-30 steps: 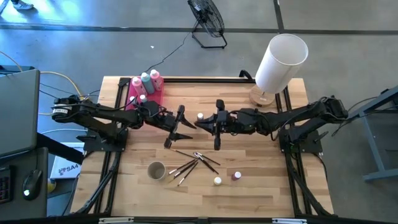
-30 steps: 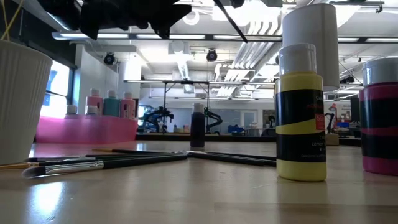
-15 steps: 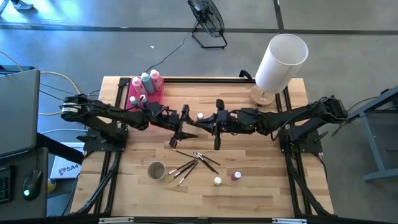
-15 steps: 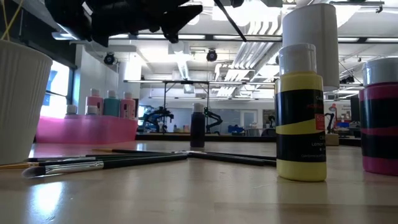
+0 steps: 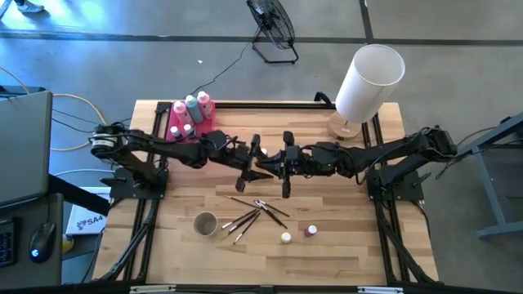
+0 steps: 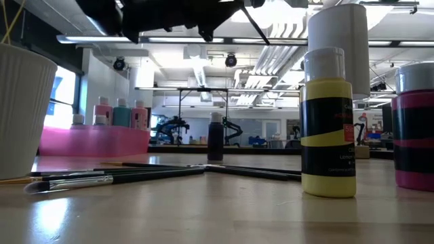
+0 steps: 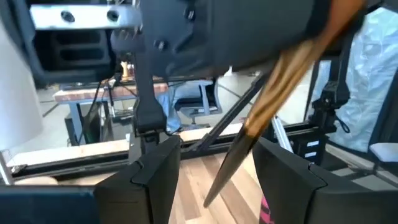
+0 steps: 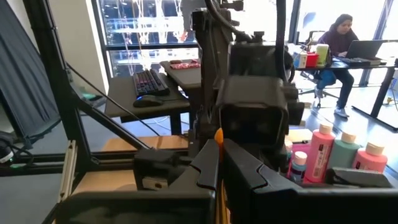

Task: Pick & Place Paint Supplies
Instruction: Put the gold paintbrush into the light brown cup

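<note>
My right gripper (image 5: 274,163) hangs over the table's middle, shut on a thin brush (image 7: 273,106) with an orange-brown handle and a dark tip. My left gripper (image 5: 260,162) faces it from the left, open. Its two fingers (image 7: 155,174) stand on either side of the brush's dark lower end without touching it. More brushes (image 5: 253,214) lie loose on the table. One paint pot (image 5: 263,153) stands under the grippers and two (image 5: 286,238) near the front. Pink and teal bottles (image 5: 191,104) stand in the pink tray (image 5: 176,131). My right gripper pinches the brush's handle between its two shut fingers, and the handle's orange end (image 8: 218,134) shows between them. The fingers come in level from the table's right side. The brush slants down out of the hold (image 6: 252,24), lifted clear of the table.
A white paper cup (image 5: 205,223) stands at the front left beside the loose brushes. The big white cylinder (image 5: 368,77) stands at the far right corner. In the low view a yellow pot (image 6: 328,122) and a pink pot (image 6: 413,129) stand close to the front edge.
My left gripper has travelled toward the table's right, up to my right gripper, staying open; its fingers now flank the held brush's lower end. My right gripper and the brush have kept still.
</note>
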### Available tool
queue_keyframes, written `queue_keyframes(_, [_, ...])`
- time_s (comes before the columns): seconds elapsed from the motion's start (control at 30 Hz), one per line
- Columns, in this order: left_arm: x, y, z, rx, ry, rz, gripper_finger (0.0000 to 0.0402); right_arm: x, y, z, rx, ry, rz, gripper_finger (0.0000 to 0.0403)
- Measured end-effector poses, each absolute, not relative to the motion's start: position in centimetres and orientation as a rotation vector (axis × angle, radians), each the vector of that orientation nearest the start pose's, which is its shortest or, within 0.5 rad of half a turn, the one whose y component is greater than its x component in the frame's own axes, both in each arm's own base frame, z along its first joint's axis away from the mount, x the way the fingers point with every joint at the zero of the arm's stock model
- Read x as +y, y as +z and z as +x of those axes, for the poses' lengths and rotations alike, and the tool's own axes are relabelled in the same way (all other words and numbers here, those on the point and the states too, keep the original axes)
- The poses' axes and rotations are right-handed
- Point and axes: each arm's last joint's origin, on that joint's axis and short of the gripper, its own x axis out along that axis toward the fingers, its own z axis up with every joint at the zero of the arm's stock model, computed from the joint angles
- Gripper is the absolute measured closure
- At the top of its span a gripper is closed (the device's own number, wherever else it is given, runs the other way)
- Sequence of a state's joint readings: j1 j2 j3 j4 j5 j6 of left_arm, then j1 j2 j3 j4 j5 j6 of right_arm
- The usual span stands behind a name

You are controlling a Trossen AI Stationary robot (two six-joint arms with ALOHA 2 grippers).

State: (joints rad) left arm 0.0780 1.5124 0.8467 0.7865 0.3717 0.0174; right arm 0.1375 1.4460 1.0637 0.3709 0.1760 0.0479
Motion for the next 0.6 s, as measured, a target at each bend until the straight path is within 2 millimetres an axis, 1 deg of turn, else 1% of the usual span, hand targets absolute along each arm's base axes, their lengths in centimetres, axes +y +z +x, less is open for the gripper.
queue_keyframes(0.6, [1.48,27.72,32.83,-0.136,-0.303,0.048,0.0204,4.05,32.73,33.05,0.025,-0.044,0.048,0.0399])
